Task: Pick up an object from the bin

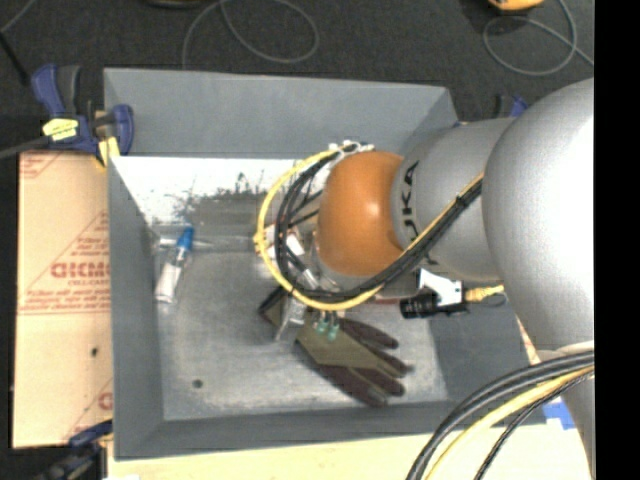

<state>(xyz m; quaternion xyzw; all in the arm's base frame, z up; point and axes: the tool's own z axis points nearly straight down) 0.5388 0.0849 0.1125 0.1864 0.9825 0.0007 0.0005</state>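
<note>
One dark, limp glove lies flat on the bin's floor toward its near right corner, cuff beneath the claw, open or shut one cannot tell; soft and light, it likely needs pinching at the cuff.

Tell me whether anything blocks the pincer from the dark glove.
Nothing visible does. The pincer is right at the cuff end of the dark glove, near the front wall of the bin. The clear bottle with a blue cap lies well apart on the left.
</note>
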